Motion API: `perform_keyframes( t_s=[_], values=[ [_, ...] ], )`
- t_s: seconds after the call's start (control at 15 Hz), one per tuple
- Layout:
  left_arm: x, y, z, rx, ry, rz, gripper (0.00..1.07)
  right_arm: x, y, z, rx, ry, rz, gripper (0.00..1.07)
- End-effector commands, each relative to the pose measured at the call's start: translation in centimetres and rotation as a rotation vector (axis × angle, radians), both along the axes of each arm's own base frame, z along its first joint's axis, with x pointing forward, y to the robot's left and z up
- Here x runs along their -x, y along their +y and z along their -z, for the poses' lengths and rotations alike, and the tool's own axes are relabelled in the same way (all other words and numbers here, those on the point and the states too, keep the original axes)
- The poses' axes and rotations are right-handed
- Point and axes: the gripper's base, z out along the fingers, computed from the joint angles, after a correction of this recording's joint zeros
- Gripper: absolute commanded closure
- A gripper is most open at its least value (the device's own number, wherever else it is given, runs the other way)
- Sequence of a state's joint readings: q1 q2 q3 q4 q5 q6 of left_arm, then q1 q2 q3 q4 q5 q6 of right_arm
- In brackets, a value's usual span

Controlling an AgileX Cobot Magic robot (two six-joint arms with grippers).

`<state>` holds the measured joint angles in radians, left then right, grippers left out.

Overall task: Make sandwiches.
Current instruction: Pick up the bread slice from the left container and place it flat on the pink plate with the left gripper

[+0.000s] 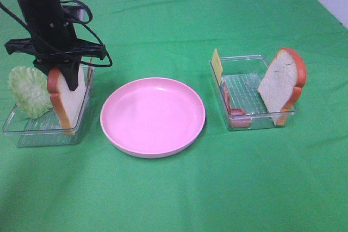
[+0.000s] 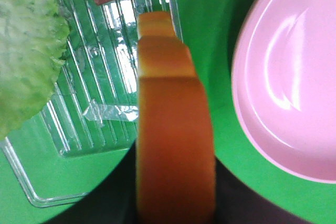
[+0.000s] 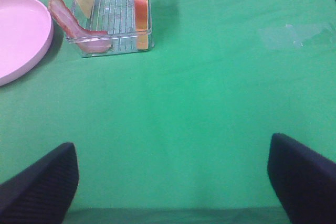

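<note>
Green cloth (image 1: 174, 199) lies flat; the left gripper (image 1: 70, 82) squeezes bread (image 1: 70, 110) in the left ribbed clear tray (image 1: 38, 137); the right gripper (image 3: 170, 179) gapes, empty.

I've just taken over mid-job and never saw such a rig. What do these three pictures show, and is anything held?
This is a robot with two arms, each ending in a pinching tool. One picture looks down from a high camera; the other two come from cameras on the left and right wrists. On the green cloth sit a pink plate between two clear trays. The left tray holds lettuce and an upright bread slice, which the left tool is pinching. The right tray holds cheese, bacon and a second bread slice. The right tool stands open over cloth, holding nothing.
</note>
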<state>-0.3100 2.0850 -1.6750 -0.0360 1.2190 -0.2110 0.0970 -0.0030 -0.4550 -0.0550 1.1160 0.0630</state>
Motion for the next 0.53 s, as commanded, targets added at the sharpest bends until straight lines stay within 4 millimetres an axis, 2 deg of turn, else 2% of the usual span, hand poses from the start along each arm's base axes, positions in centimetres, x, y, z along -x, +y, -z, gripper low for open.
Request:
perform_keyframes(
  t_s=[0.07, 0.13, 0.2, 0.27, 0.33, 0.47, 0.53],
  values=[
    [1.4, 0.3, -2.6, -0.017, 0.036, -0.008, 1.07, 0.3, 0.0, 0.0, 0.010, -0.038, -0.009, 0.14],
    [1.6, 0.4, -3.5, -0.014, 0.013, -0.019, 1.07, 0.3, 0.0, 0.0, 0.010, -0.038, -0.009, 0.14],
    [2.8, 0.3, -6.8, 0.055, -0.050, -0.032, 1.07, 0.3, 0.0, 0.0, 0.010, -0.038, -0.009, 0.14],
    [3.6, 0.2, -8.7, 0.110, -0.083, -0.035, 1.07, 0.3, 0.0, 0.0, 0.010, -0.038, -0.009, 0.14],
    [3.9, 0.1, -9.4, 0.138, -0.095, -0.034, 1.07, 0.3, 0.0, 0.0, 0.010, -0.038, -0.009, 0.14],
    [5.5, -0.2, -12.4, 0.241, -0.152, 0.039, 1.07, 0.3, 0.0, 0.0, 0.010, -0.038, -0.009, 0.14],
    [5.8, -0.4, -12.9, 0.276, -0.159, 0.076, 1.07, 0.3, 0.0, 0.0, 0.010, -0.038, -0.009, 0.14]
  ],
)
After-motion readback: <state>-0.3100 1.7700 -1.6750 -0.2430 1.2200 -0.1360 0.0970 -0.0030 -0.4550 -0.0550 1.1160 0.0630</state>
